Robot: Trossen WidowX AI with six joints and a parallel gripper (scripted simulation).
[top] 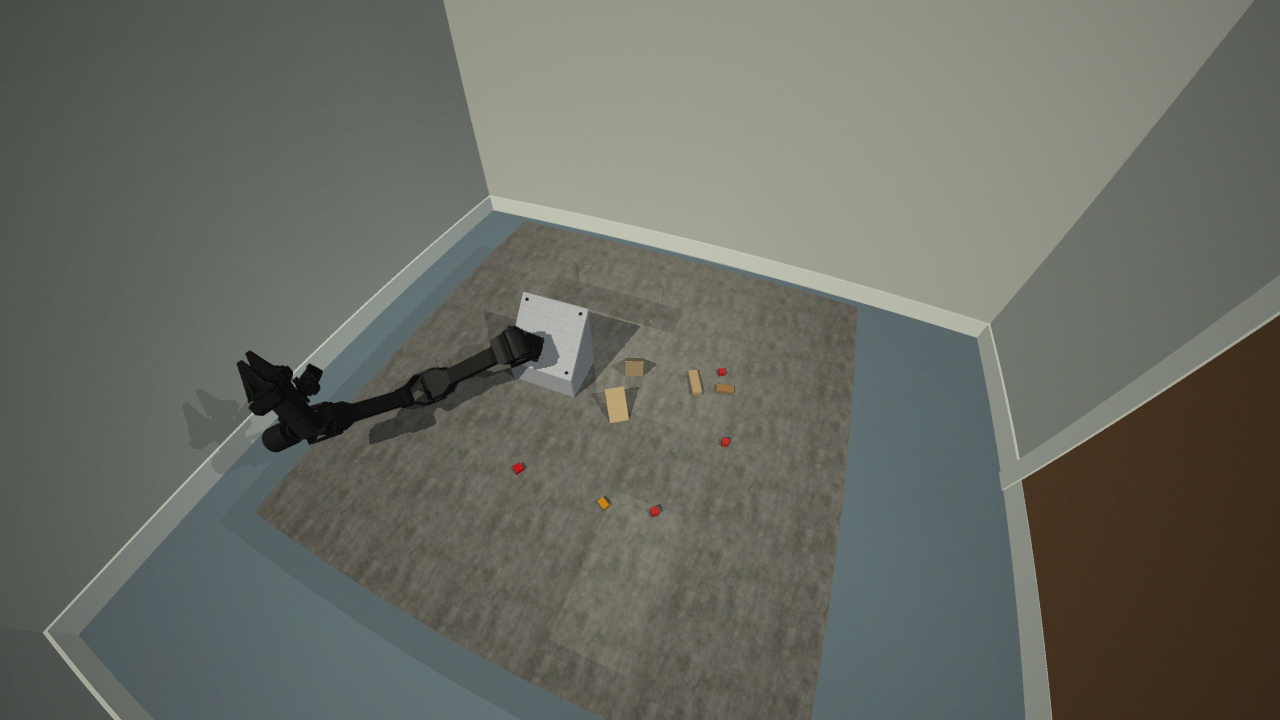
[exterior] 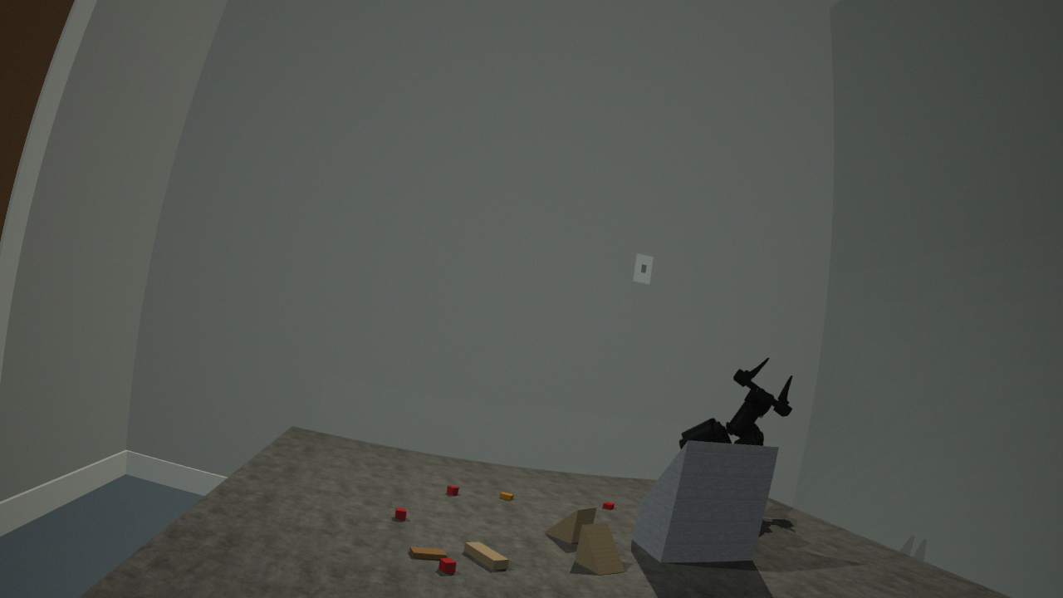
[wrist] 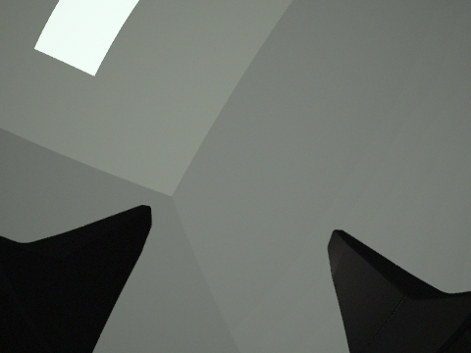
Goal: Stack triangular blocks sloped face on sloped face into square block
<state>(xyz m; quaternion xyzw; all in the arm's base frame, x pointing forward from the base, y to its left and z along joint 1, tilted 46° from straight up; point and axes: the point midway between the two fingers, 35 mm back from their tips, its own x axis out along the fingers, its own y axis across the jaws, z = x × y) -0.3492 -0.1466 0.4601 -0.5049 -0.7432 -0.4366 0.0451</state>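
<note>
One triangular wooden block [top: 616,404] [exterior: 570,526] rests on the table, its slope showing tan in the top view. The other triangular block [top: 633,368] [exterior: 599,550] stands a short way from it, nearer the large grey box. The two blocks are apart, with a gap between them. My gripper [top: 245,360] [exterior: 779,368] [wrist: 242,229] is open and empty, raised far from both blocks and pointing up toward the walls and ceiling. The wrist view shows neither block.
A large grey box [top: 553,333] [exterior: 721,505] stands beside the blocks, by the arm. A pale plank [top: 695,382] [exterior: 486,556] and a brown plank [top: 725,388] [exterior: 428,553] lie beyond them. Several small red cubes and an orange piece [top: 603,503] [exterior: 506,496] are scattered around.
</note>
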